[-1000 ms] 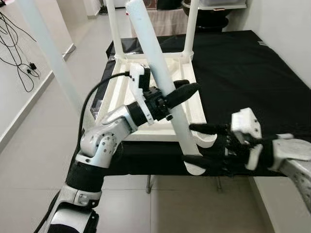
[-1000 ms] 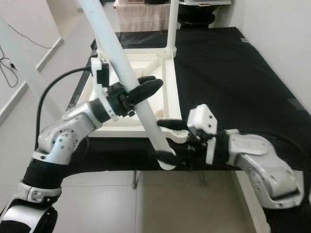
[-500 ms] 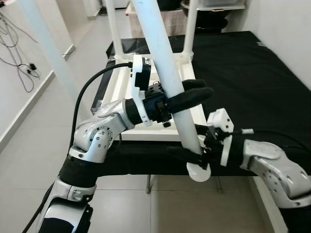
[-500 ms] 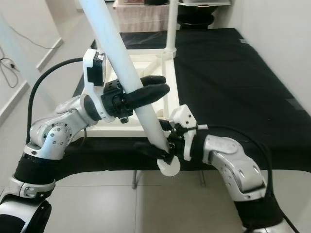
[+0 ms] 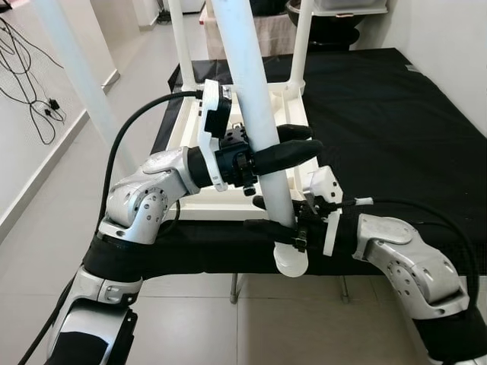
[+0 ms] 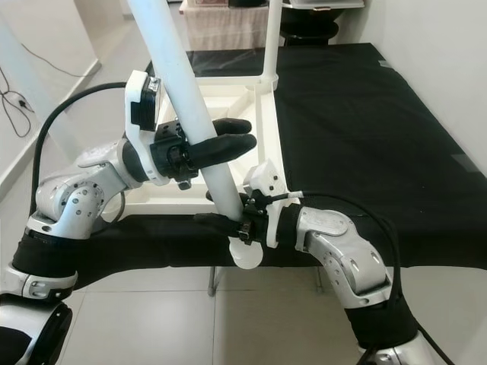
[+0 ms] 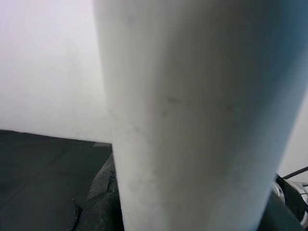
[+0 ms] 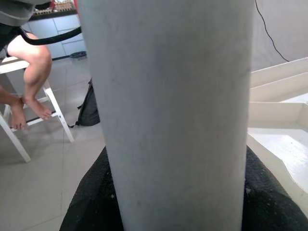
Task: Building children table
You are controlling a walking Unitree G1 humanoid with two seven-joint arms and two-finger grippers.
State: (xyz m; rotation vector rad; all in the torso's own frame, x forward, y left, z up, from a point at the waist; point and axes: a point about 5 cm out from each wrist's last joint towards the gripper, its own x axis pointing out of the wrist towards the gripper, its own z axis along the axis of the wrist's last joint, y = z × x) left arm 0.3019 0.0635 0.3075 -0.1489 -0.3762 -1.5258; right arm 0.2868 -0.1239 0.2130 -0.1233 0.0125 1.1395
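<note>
The white leg sits clamped, apparently, between both jaws.

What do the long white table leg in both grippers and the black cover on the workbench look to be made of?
Long white table leg: likely painted wood or plastic; smooth, matte, faint scuffs. Black cover: seemingly fabric; dull, lightly creased. The left gripper and right gripper clamp the leg.
</note>
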